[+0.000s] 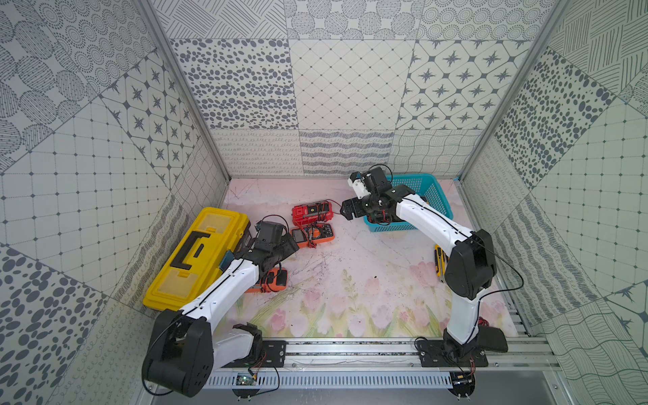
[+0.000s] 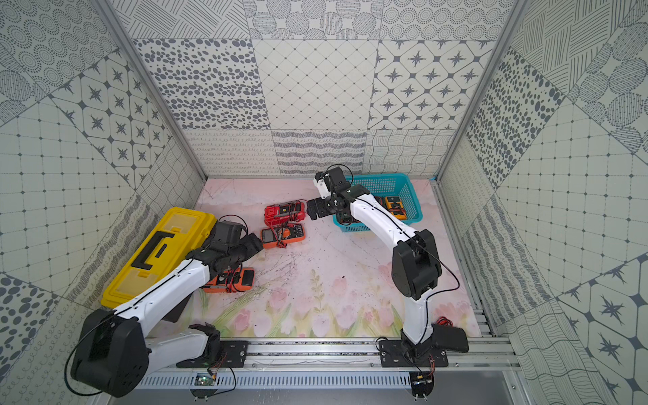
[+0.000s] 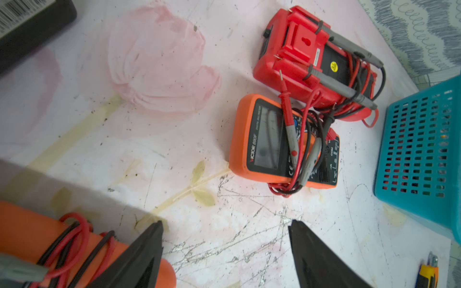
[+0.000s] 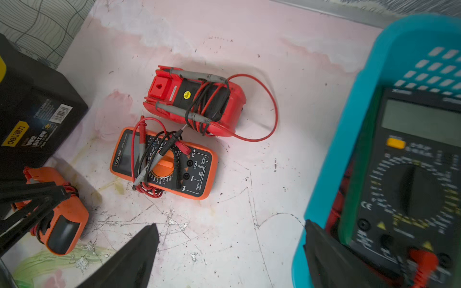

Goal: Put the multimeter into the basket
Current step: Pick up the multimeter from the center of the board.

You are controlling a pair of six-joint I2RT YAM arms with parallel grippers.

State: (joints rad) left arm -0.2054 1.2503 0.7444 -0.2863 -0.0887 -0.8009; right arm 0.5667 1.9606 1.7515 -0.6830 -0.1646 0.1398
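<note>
Three meters loose: all lay on the table point(image 3: 129, 154), outside the basket point(image 3: 419, 139); which one the task meant could not be told.
Left fingers: spread wide on the left gripper point(image 3: 225, 222), nothing between them.
Nearest meter: small orange meter point(image 4: 62, 219), partly under and outside one left finger, not between the pair; wire wound round it.
Ahead of left fingertips: orange meter point(image 3: 264, 139), face up, leads point(image 3: 303, 152) coiled loosely over its dial.
Beyond it: red meter point(image 3: 299, 57), face down, close against the orange meter, one red loop of wire lying free.
Handling, judged: rigid rubber-cased blocks, moderately heavy, grippy rather than slick; screens fragile; loose leads likely to snag.
Hold, judged: across the narrow sides of the case at mid-length, fingers clear of the wires.
Right fingers: spread on the right gripper point(image 4: 230, 223), holding nothing; one over bare table, the other at the basket's rim.
Inside basket: dark meter point(image 4: 411, 174), just beside that right finger.
Left arm pose: stretched low, wrist pitched down at the table.
Right arm pose: reached far forward, wrist pointing sideways from the basket toward the red meter.
</note>
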